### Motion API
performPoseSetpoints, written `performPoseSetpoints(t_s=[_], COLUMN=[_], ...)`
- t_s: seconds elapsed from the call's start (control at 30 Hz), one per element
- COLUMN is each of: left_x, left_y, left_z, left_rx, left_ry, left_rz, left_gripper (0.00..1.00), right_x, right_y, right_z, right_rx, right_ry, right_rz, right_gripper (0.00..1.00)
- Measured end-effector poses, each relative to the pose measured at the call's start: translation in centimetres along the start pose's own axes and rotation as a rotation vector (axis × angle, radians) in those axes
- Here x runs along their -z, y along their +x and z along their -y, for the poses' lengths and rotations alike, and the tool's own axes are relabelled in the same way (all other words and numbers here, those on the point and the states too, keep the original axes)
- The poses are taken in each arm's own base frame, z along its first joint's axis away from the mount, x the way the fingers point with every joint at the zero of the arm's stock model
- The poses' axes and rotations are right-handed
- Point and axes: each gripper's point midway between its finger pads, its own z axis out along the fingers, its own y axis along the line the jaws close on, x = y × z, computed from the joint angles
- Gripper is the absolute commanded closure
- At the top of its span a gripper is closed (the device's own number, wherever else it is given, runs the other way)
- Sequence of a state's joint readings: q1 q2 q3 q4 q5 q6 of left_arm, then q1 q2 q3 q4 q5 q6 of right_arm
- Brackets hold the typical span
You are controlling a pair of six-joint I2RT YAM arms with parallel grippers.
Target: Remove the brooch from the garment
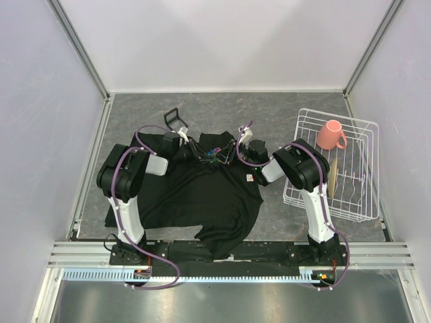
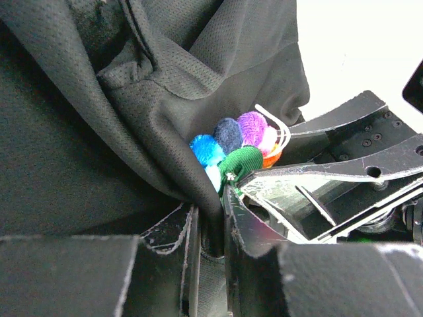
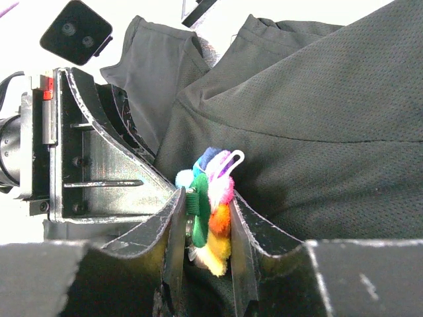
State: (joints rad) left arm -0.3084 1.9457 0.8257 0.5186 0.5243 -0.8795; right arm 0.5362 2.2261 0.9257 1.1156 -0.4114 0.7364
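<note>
Left tool (image 2: 211, 231): narrow, pinched on a fold of the shirt, at 6 o'clock of the brooch in its own wrist view.
Shirt (image 1: 195, 202): black, spread on the grey counter (image 1: 269, 114) between the two arms, bunched and lifted at its 12 o'clock edge where both tools meet.
Brooch (image 3: 211, 205): cluster of fuzzy balls in blue, purple, green, pink, orange and yellow; sitting against the raised fold at the shirt's 12 o'clock edge.
Right tool (image 3: 205, 231): narrow, around the brooch, one finger on each side.
Label (image 1: 249, 177): white and red, on the shirt at 4 o'clock of the brooch.
Rack (image 1: 370, 175): white wire, on the counter at 3 o'clock of the shirt.
Mug (image 1: 330, 134): pink, at the rack's 12 o'clock end.
</note>
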Motion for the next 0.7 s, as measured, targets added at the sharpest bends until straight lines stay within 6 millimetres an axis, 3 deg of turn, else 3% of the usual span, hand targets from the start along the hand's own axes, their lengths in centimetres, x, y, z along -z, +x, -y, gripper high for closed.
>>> performPoseSetpoints(t_s=[0.43,0.53,0.57,0.7], left_x=[-0.10,-0.09,-0.10,0.05], left_y=[-0.19,-0.18,-0.20,-0.31], left_z=[0.01,-0.02,-0.04,-0.08], left_rx=[-0.003,-0.003,-0.002,0.001], left_ry=[-0.025,-0.030,-0.032,-0.044], left_rz=[0.006,0.006,0.007,0.012], left_gripper=[0.78,0.78,0.77,0.75], right_x=[-0.38,-0.44,-0.47,-0.63], right_y=[-0.10,-0.04,-0.05,-0.37], right_z=[0.08,0.12,0.19,0.01], right_rx=[0.028,0.036,0.040,0.051], right_ry=[0.013,0.018,0.023,0.029], right_rz=[-0.008,-0.015,-0.016,-0.013], right_gripper=[0.62,0.69,0.76,0.88])
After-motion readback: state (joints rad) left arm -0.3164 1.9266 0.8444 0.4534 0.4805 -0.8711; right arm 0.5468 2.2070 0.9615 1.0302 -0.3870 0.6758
